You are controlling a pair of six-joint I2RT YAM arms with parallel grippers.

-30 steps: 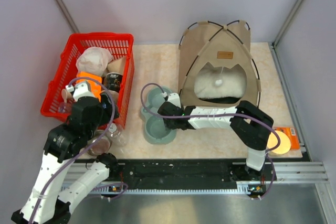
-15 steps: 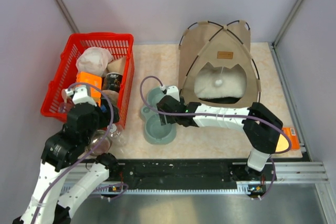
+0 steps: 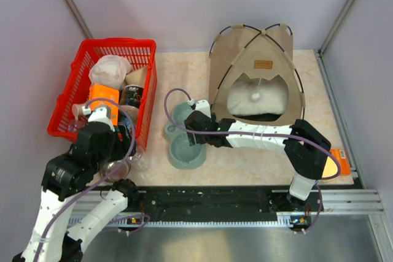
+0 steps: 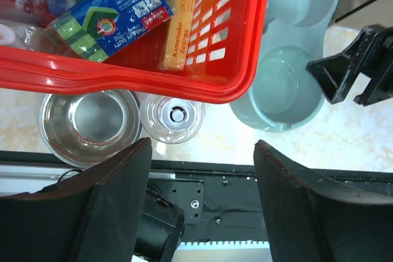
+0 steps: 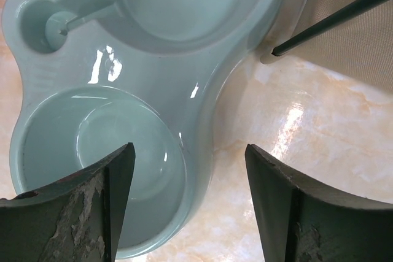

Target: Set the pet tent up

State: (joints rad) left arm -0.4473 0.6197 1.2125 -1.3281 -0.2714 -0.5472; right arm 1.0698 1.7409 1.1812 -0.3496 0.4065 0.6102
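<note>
The pet tent (image 3: 255, 53) stands upright at the back right, tan with thin dark poles, a brown label (image 3: 263, 64) and a cat-head doorway. A white pompom (image 3: 253, 97) hangs in front of the fluffy cushion (image 3: 270, 101) inside. My right gripper (image 3: 195, 131) is open and empty, low over the pale green double bowl (image 3: 184, 151) just left of the tent's front corner. The right wrist view shows the gripper (image 5: 189, 151) straddling the bowl's rim, with tent fabric (image 5: 362, 41) and a pole foot (image 5: 276, 49) at upper right. My left gripper (image 3: 124, 134) is open and empty beside the red basket.
The red basket (image 3: 116, 42) of packets and bottles stands at the left; its front rim (image 4: 123, 78) shows in the left wrist view. A steel bowl (image 4: 89, 121) and a clear glass (image 4: 178, 115) sit by the table's near edge. An orange packet (image 3: 341, 161) lies at the front right.
My right gripper rose a little over the double bowl, then held still. My left arm drew back a little toward the near edge.
</note>
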